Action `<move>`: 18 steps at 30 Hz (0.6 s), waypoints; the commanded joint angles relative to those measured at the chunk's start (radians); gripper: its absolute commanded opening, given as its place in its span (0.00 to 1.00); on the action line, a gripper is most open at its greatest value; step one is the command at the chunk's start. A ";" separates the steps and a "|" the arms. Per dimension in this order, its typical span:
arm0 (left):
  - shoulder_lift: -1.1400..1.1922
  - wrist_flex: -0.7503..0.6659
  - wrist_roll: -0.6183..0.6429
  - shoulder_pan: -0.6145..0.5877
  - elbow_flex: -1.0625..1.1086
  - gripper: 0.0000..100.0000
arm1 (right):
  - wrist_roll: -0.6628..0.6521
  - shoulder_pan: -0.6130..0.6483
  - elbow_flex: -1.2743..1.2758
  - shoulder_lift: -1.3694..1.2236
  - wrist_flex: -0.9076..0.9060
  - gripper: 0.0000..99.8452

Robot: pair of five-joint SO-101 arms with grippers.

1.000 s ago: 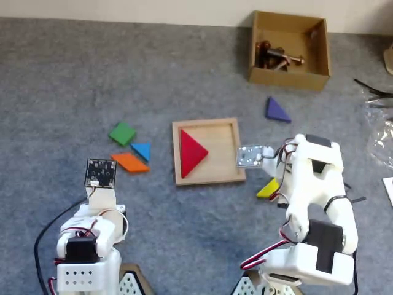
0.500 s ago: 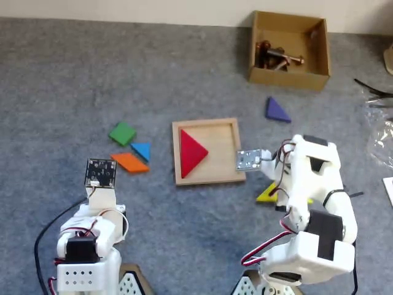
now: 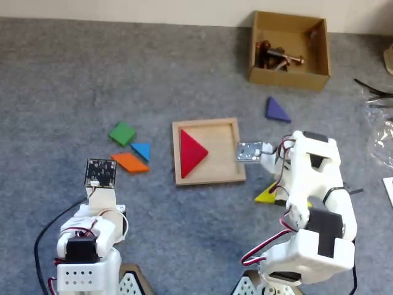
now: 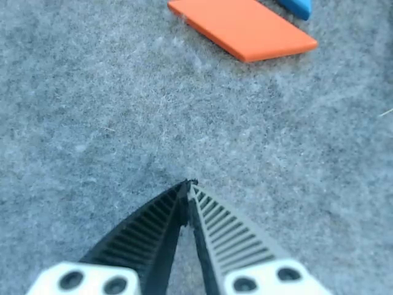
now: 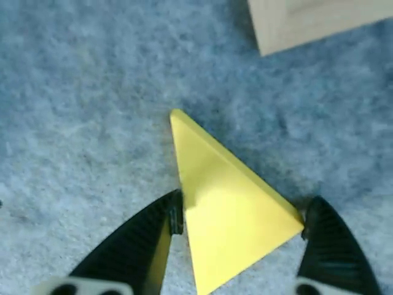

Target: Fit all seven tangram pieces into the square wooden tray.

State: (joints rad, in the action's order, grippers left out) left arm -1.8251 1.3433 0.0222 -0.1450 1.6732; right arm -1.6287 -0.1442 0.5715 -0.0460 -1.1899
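A: Surface?
B: Grey felt [image 3: 92, 74] is recorded across the whole table. A pale strip [image 3: 123, 11] is seen along its far edge.
A: Other items?
B: An open cardboard box [image 3: 287, 78] is noted at the far right, with brown pieces [image 3: 276, 56] heaped inside. Thin black items [image 3: 373, 91] and clear plastic [image 3: 382, 144] are logged at the right edge.

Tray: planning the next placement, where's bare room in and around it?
In the tray, bare wood right of the red triangle; open carpet beyond its far edge. Crowded at its right edge: right gripper, yellow triangle.
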 commanded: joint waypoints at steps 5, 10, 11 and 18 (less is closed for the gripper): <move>-0.005 0.008 -0.006 -0.012 0.022 0.01 | 0.012 -0.010 -0.028 -0.004 -0.002 0.27; -0.005 0.008 -0.006 -0.012 0.022 0.01 | 0.009 -0.012 -0.027 -0.007 -0.002 0.27; -0.005 0.008 -0.006 -0.012 0.022 0.01 | 0.009 -0.012 -0.027 -0.007 0.001 0.28; -0.005 0.008 -0.006 -0.012 0.022 0.01 | 0.008 -0.016 -0.025 -0.008 0.004 0.28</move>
State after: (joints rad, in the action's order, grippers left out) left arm -1.8251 1.3433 0.0222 -0.1450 1.6732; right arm -1.6287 -0.1442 0.5669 -0.0476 -1.1899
